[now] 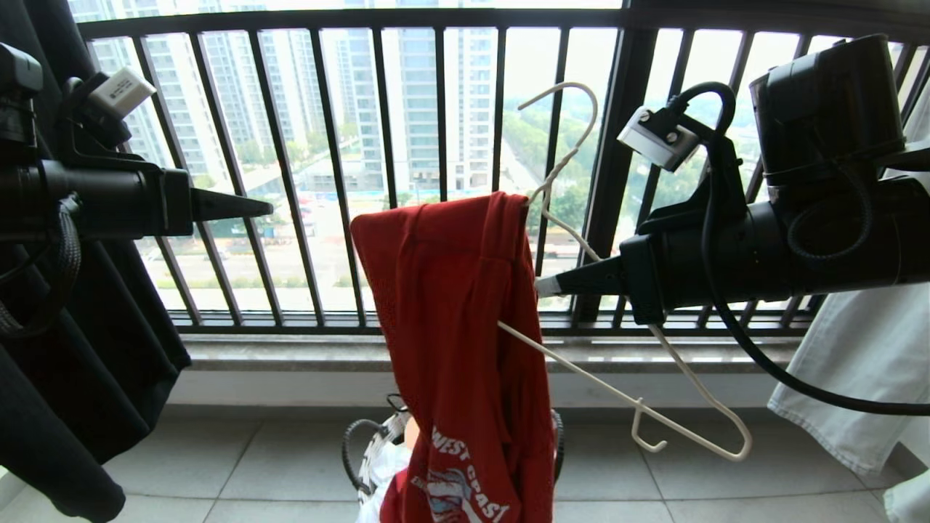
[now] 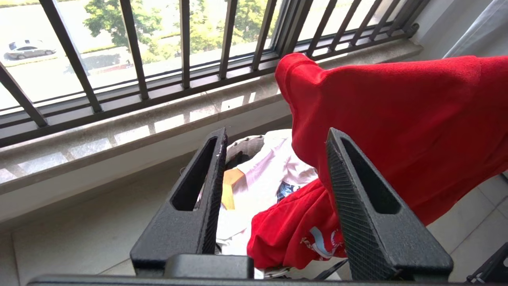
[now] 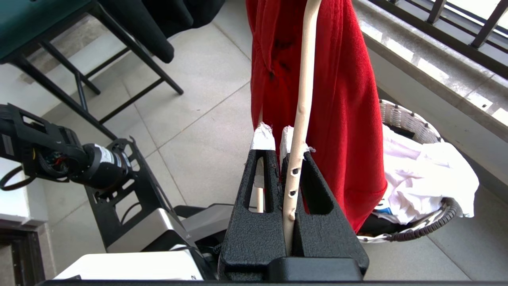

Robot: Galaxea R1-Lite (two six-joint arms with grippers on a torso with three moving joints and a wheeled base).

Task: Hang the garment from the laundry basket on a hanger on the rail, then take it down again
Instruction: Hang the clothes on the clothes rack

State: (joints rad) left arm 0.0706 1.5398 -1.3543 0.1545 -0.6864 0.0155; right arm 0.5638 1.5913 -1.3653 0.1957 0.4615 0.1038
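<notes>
Mid-frame in head view, the red T-shirt (image 1: pixel 465 349) hangs draped over one arm of the off-white wire hanger (image 1: pixel 581 240), which sits tilted, hook up and free of any rail; a balcony railing shows behind it. Right gripper (image 1: pixel 546 285), coming in from frame right, is pressed together on the hanger wire; left gripper (image 1: pixel 261 208), at left-centre, points at the shirt w/ a gap between, holding nothing. Judgement: shirt is fully out of the laundry basket (image 1: pixel 363 450) and partly on the hanger, but second shoulder isn't threaded, and hanging on the rail + taking down are all left to do. Left wrist view adds what head view lacks: its fingers (image 2: pixel 349 190) spread w/ nothing between them, shirt beyond, hem hanging free above the basket. Right wrist view shows the pinch close up, wire (image 3: pixel 297 159) clamped between taped tips, plus white laundry (image 3: pixel 420 174) in the basket (image 3: pixel 408 119).
</notes>
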